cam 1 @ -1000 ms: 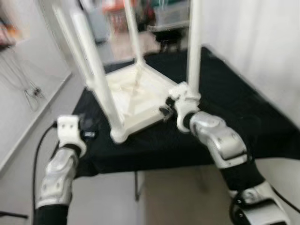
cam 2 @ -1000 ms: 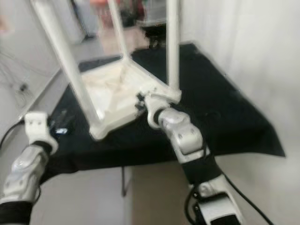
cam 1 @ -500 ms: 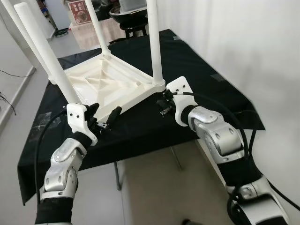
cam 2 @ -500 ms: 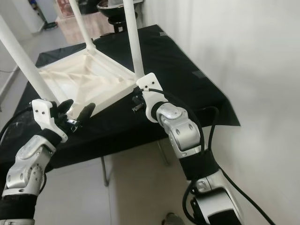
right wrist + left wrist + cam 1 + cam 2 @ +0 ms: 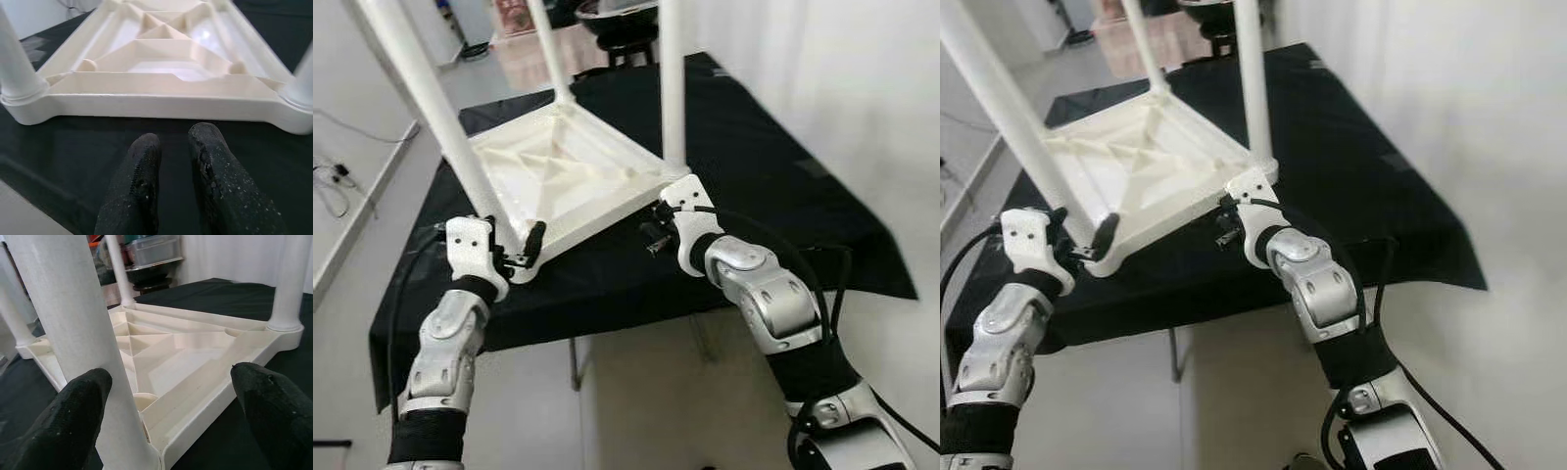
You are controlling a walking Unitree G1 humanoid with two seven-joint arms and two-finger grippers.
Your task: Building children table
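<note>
The table (image 5: 570, 174) lies upside down on the black cloth (image 5: 783, 186), legs pointing up, so the build looks near its end: legs seated, with checking or turning it over probably next. The left gripper (image 5: 171, 396) sits at the near corner, fingers spread wide just short of the nearest leg (image 5: 78, 333), one finger just beside it, not yet squeezing. To grip, it needs first to bring the leg between its fingers, then close. The right gripper (image 5: 173, 161) hovers low over the cloth just short of the table's edge, fingers nearly together, holding nothing, forearm bent in from the right.
</note>
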